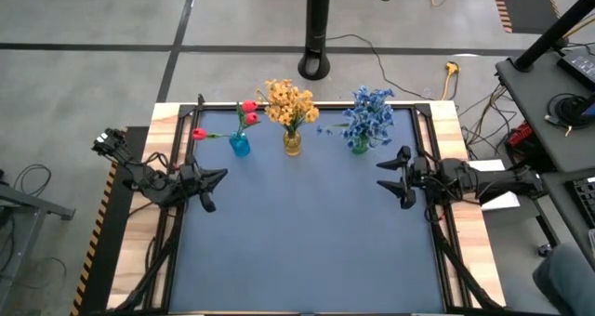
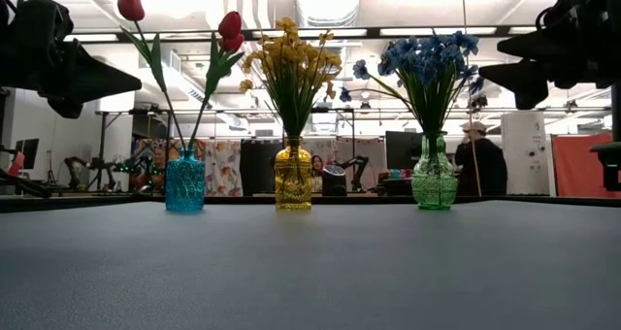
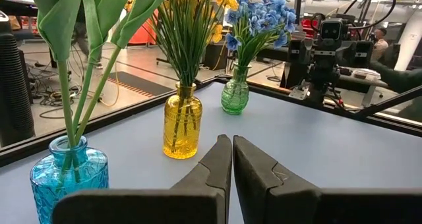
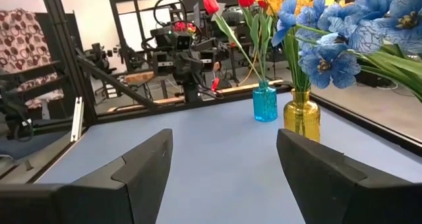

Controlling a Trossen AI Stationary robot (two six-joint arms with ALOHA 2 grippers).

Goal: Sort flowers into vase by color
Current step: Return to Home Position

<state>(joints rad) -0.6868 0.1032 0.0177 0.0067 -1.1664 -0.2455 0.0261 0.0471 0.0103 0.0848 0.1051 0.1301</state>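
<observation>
Fingers [image 3: 217, 165] of the left gripper [image 3: 232, 141] pressed together with nothing between them. Only a hairline seam visible, so probably fully closed, though hard to swear to from this angle. Fingers [image 4: 145, 165] of the right gripper [image 4: 224, 140] spread wide, likewise empty. Both held above the blue mat [image 1: 307, 242], the left at its left edge, the right at its right edge. Pointed inward at each other, and well apart from everything standing on it.

Farther out, along the far edge of the mat, three vases in a row. At the left, the blue vase [image 1: 240, 146] with the red tulips [image 1: 249, 112], one bud leaning off to the left on a tilted stem. In the middle, the yellow vase [image 1: 292, 143] with the yellow flowers [image 1: 290, 100]. At the right, the green vase [image 1: 360, 146] with the blue flowers [image 1: 369, 116]. All three upright, near one another but not touching. No loose stem to be seen on the mat.

Judged from that: sorting finished, every colour gathered in a vase of its own. No step in hand: both arms already standing still. Nothing left to grasp.

For the next move, little called for. Draw each arm toward its own side, clear of the blossoms and tall stems. Avoid any sweep toward the far row, where the leaning tulip looks easiest to knock.
</observation>
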